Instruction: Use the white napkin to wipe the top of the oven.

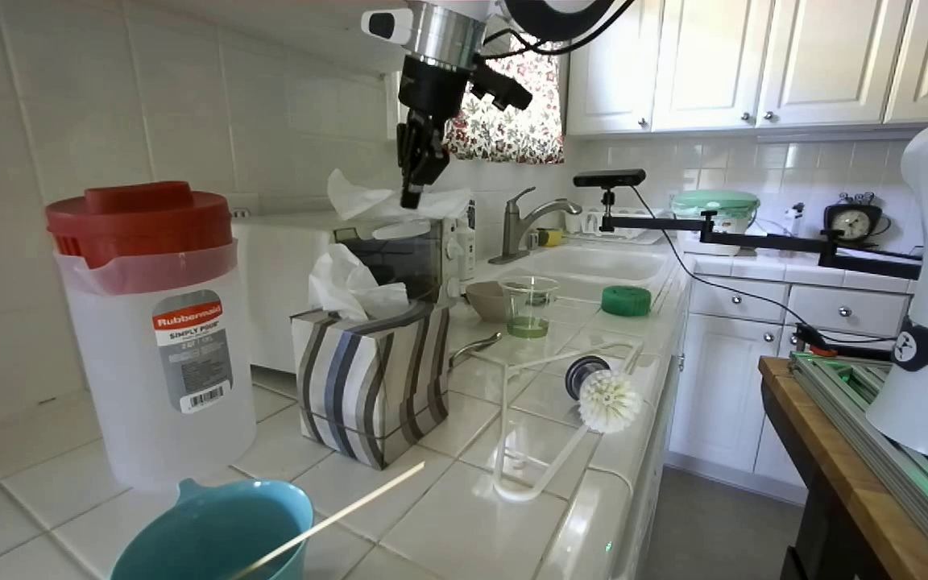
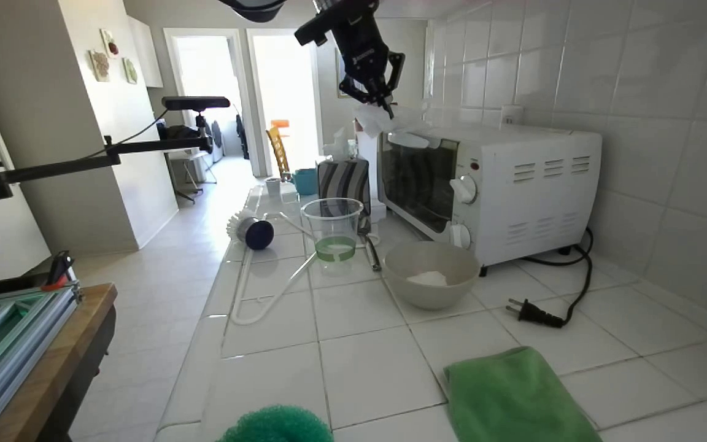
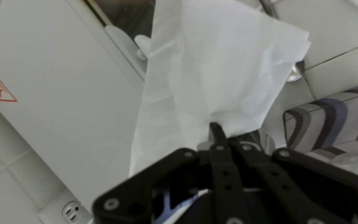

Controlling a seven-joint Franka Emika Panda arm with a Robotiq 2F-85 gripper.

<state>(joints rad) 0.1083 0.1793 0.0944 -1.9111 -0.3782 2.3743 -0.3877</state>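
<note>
The claw [image 2: 389, 112] is clamped on the white napkin [image 3: 216, 68], which overhangs the front edge of the oven [image 3: 73, 81], so the wiping step seems in hand, and the next move calls for pressing lightly down and sweeping it rearward across the top.

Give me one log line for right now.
gripper: shut on napkin | place: at front of oven | napkin-oven contact: unclear
</note>
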